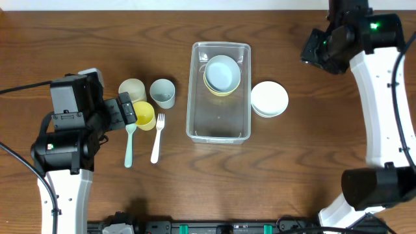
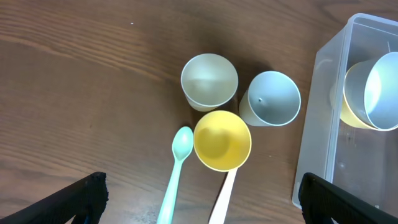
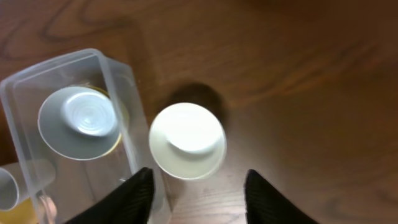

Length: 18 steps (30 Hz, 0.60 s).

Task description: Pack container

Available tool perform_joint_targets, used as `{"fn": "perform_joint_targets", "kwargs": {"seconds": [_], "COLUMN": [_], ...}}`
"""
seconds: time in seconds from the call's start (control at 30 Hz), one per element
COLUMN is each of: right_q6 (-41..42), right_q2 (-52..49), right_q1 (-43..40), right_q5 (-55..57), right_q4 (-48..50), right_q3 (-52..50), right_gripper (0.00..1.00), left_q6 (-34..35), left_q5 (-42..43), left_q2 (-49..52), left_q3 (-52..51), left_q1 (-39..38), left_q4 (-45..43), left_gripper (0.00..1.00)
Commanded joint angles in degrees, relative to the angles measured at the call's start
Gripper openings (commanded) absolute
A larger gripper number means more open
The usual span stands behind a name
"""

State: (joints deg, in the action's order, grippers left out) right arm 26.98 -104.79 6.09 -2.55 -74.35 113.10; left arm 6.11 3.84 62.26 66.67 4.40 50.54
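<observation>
The clear container [image 1: 218, 129] stands at the table's middle, with a pale bowl [image 1: 222, 71] nested in a yellow bowl at its far end. It also shows in the left wrist view [image 2: 310, 130] and the right wrist view [image 3: 127, 87]. A white bowl [image 1: 269, 99] sits on the table just right of it, below my right gripper [image 3: 199, 199], which is open and empty. My left gripper [image 2: 202, 208] is open and empty above a yellow cup [image 2: 222, 140], a mint spoon [image 2: 177, 168] and a white fork [image 1: 157, 136].
A cream cup [image 1: 132, 90] and a pale blue cup [image 1: 162, 92] stand left of the container, behind the yellow cup. The right arm's white links [image 1: 383, 97] run down the right side of the table.
</observation>
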Motion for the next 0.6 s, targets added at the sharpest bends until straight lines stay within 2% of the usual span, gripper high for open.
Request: {"fn": "perform_joint_targets", "kwargs": {"seconds": [0.0, 0.07, 0.2, 0.43, 0.57], "right_q6": [-7.4, -7.8, -8.8, -11.4, -8.7], "right_q2": [-1.5, -1.7, -4.2, -14.8, -21.0], "right_q1": [2.3, 4.8, 11.2, 19.6, 20.2], "right_q5": [-9.9, -11.4, -11.0, -6.5, -6.5], "right_q4": [4.6, 8.9, 17.0, 24.7, 28.0], "right_q3": [-2.7, -3.3, -3.4, -3.4, -3.4], "right_gripper": [0.51, 0.47, 0.3, 0.32, 0.19], "left_q6": [-0.5, -0.5, -0.5, -0.5, -0.5], "left_q5": [-0.9, -0.9, -0.9, -0.9, -0.9], "left_q2": [-0.1, -0.1, -0.1, -0.1, -0.1], "left_q3": [1.2, 1.2, 1.2, 1.2, 1.2], "left_q1": [0.2, 0.2, 0.2, 0.2, 0.2], "left_q4": [0.0, 0.0, 0.0, 0.0, 0.0], "left_gripper": [0.98, 0.98, 0.98, 0.98, 0.98]}}
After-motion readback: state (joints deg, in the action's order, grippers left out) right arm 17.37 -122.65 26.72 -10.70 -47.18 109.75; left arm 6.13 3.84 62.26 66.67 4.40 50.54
